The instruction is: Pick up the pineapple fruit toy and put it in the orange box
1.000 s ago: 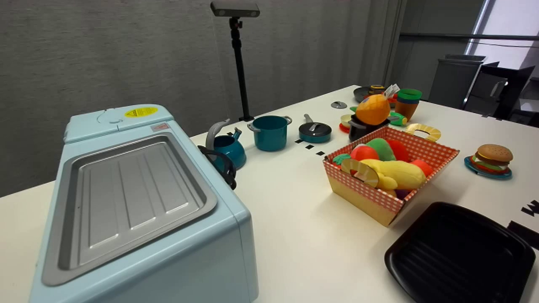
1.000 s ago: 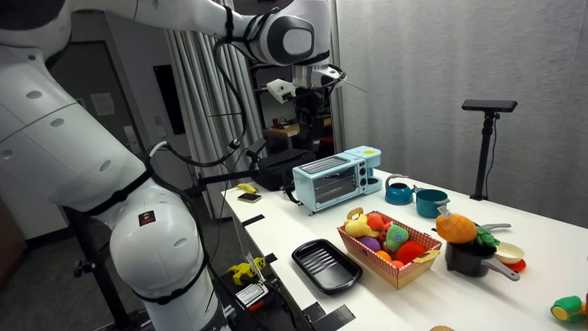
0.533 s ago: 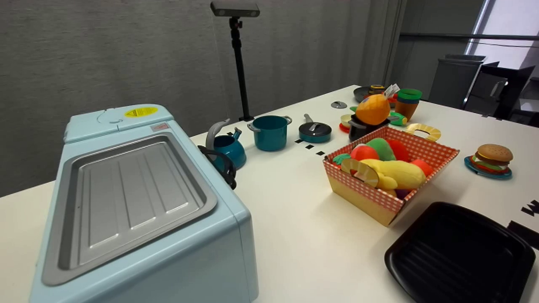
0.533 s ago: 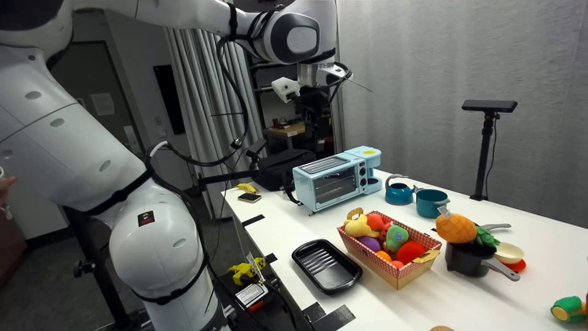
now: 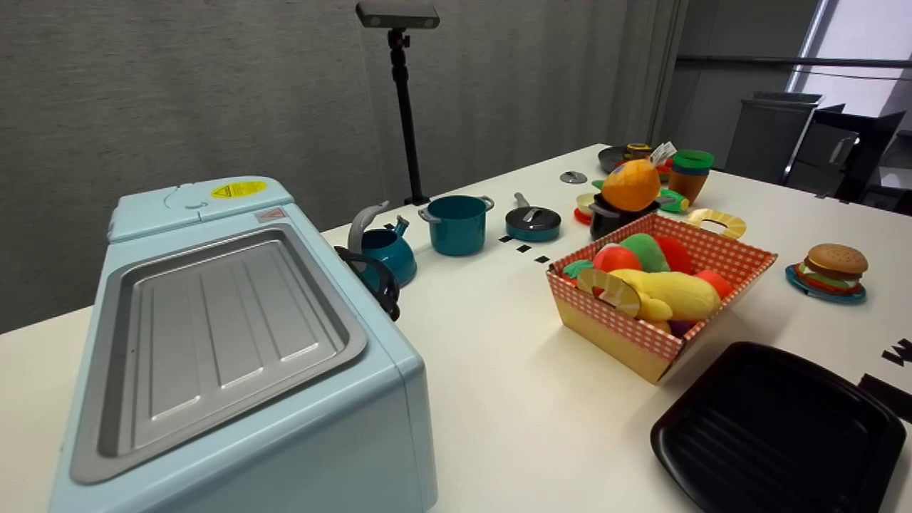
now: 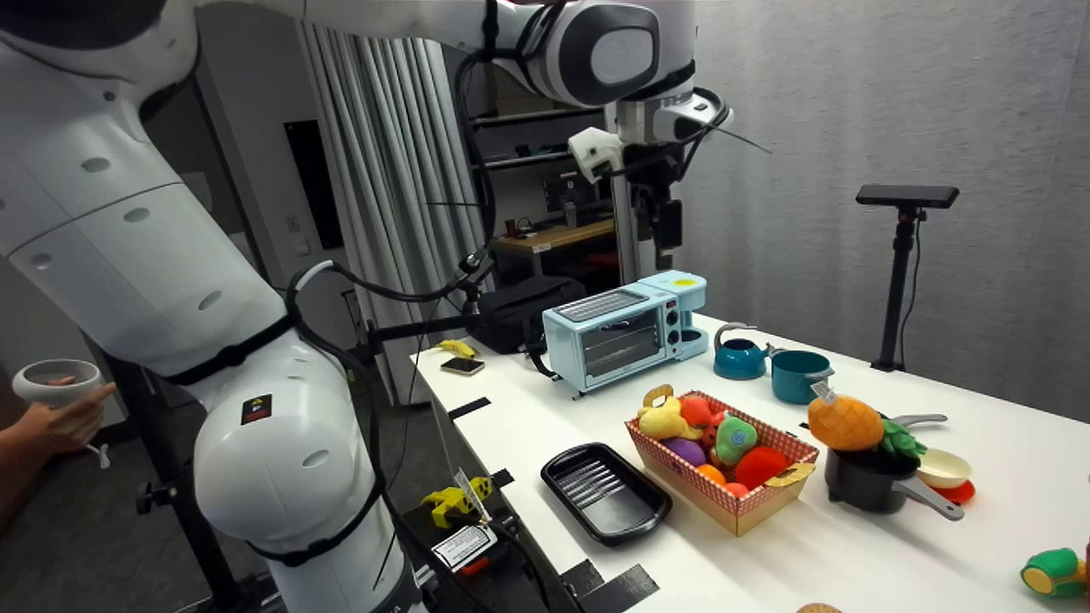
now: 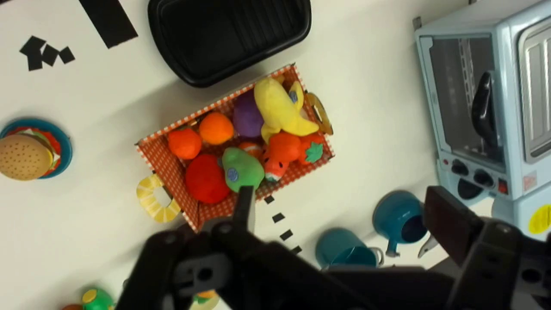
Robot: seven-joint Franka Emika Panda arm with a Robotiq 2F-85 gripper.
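One pineapple toy atop black pot; claw spread wide.

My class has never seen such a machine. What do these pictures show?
A white robot arm extends over a table. Two pictures are exterior views, taken from outside it; the wrist view looks down from the arm, past the open end effector, which holds nothing. On the table are a red-checked box of toy fruit, a black tray, a toy burger, a pale-blue appliance and a black pot bearing the pineapple toy. A person's hand, in an exterior view, holds a pale ring-shaped object.
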